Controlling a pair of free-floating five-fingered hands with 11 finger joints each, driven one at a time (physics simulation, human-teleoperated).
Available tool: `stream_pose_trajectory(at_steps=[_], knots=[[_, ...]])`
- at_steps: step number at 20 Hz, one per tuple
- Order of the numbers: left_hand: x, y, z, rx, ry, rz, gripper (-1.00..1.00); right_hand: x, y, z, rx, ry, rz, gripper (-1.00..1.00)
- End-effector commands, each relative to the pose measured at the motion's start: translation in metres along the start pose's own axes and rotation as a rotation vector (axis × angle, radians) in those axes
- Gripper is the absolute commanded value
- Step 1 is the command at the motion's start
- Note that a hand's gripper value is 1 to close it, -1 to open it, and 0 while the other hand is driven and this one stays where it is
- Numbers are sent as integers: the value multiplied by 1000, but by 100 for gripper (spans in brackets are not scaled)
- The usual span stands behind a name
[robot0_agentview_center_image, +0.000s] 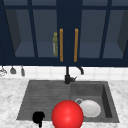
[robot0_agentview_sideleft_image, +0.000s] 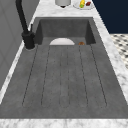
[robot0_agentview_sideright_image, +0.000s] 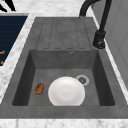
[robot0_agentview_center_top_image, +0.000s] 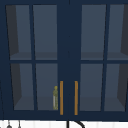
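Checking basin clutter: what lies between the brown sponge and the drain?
In the right side view, the round white plate lies between the brown sponge and the round metal drain, overlapping the drain's edge.

Hand (robot0_agentview_center_image: 38, 117): plain matte black throughout, rounded blob-like outline in front view, a thin finger-like tip at its lower edge. No markings, cables or screws discernible.

You have one black hand (robot0_agentview_center_image: 38, 117) at the front edge of the sink (robot0_agentview_center_image: 45, 95). One red ball (robot0_agentview_center_image: 67, 115). One white plate (robot0_agentview_sideright_image: 66, 91) in the basin, and one small brown item (robot0_agentview_sideright_image: 39, 88) beside it. One black faucet (robot0_agentview_center_image: 68, 75). One wall cabinet (robot0_agentview_center_top_image: 67, 37) with two orange door handles (robot0_agentview_center_top_image: 61, 97); one olive bottle (robot0_agentview_center_top_image: 55, 98) inside. Three utensils (robot0_agentview_center_image: 13, 70) hang on the wall.
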Motion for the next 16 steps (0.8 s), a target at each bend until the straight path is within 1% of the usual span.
stream_pose_trajectory(at_steps=[1, 3, 6, 10, 12, 13, 16], knots=[[0, 0, 0, 0, 0, 0, 0, 4, 9, -18, 17, 46, -75, -100], [0, 0, 0, 0, 0, 0, 0, 3, 21, -19, 13, 96, -107, -100], [0, 0, 0, 0, 0, 0, 0, 5, 31, -29, 5, 128, -118, -100], [0, 0, 0, 0, 0, 0, 0, -1, 44, -33, 17, 171, -99, -100], [0, 0, 0, 0, 0, 0, 0, -4, 46, -42, 12, 174, -87, -100], [0, 0, 0, 0, 0, 0, 0, -4, 45, -49, 20, 164, -76, -100], [0, 0, 0, 0, 0, 0, 0, -8, 46, -65, 68, 156, -49, -100]])
